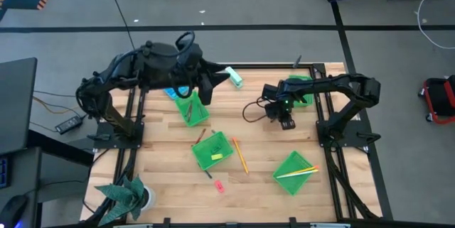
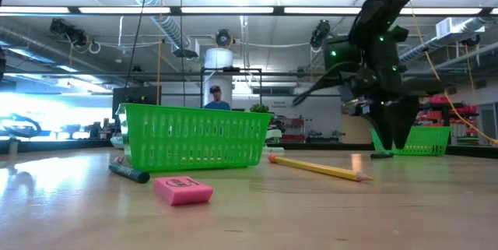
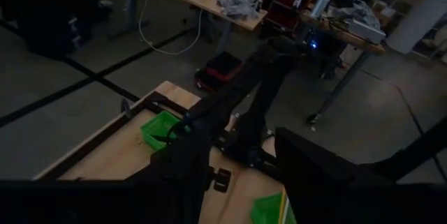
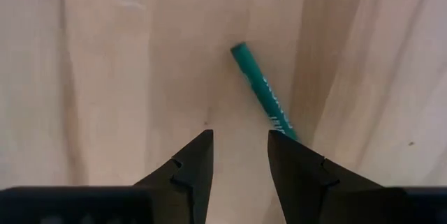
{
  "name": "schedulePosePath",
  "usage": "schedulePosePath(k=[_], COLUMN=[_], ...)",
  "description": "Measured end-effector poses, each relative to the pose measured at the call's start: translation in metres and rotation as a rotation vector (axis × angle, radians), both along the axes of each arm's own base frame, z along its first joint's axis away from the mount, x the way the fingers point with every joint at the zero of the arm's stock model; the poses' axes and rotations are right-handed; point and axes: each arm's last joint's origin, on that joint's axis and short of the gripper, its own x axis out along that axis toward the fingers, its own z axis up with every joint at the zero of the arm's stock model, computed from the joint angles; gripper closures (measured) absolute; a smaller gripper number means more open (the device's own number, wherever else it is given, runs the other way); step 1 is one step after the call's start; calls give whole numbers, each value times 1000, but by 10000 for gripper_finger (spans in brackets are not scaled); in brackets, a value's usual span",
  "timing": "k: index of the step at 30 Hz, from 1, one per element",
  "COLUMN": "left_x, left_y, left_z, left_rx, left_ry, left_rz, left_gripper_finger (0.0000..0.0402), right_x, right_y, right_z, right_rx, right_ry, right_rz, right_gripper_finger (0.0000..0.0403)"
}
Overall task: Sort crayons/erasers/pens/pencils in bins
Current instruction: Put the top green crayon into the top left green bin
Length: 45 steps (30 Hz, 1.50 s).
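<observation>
The pale wooden plank table (image 1: 163, 150) fills the middle and lower part of the high view, framed by dark rails. The left arm hangs over its ten o'clock area, covering a blue object almost wholly; the left gripper (image 1: 206, 89) hovers at the far edge of one green bin (image 1: 192, 109), and its fingers stand partly apart, though its own wrist view is dark. The right arm reaches in from three o'clock, its right gripper (image 4: 239, 155) pointing down at bare wood near one o'clock.

Only the right wrist view shows what lies beneath that gripper: a teal-green crayon (image 4: 264, 93) flat on the wood, just beyond the fingertips and running under one finger (image 4: 297, 165). The jaws stand released with a clear gap, grasping nothing.

Four bright-green square bins show from above: one at eleven o'clock holding dark sticks, one at centre (image 1: 213, 150) with a yellow piece inside, one at five o'clock (image 1: 293, 172) with long yellow and pale pencils (image 1: 298, 172) across it, and one at one o'clock (image 1: 302, 89) half hidden by the right arm. A yellow-orange pencil (image 1: 240, 155) lies loose beside the centre bin.

The low view shows the bin's open mesh wall (image 2: 194, 137), a pink block eraser (image 2: 183, 190) and a dark crayon (image 2: 128, 174) in front of it.
</observation>
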Motion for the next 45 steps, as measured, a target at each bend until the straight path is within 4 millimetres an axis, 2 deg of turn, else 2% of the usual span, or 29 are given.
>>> schedulePosePath(k=[9, 17, 23, 35, 45], left_x=[0, -1, -1, -4, -4], left_y=[-9, -11, -11, -10, -10], left_z=[0, 0, -3, -10, -10], left_rx=[-36, -40, -38, -75, -80], left_ry=[-11, -8, 16, 78, 79], left_rz=[-16, -18, -18, -3, -1], left_gripper_finger=[230, 230, 230, 230, 230], right_x=[0, 2, 4, -6, -12], right_y=[-1, -2, -4, -1, 2], right_z=[-6, 4, 6, -11, -19], right_rx=[-43, -56, -107, -126, -127], right_ry=[-42, -65, -90, -70, -67], right_rz=[132, 136, 209, 300, 288], right_gripper_finger=[260, 260, 260, 261, 318])
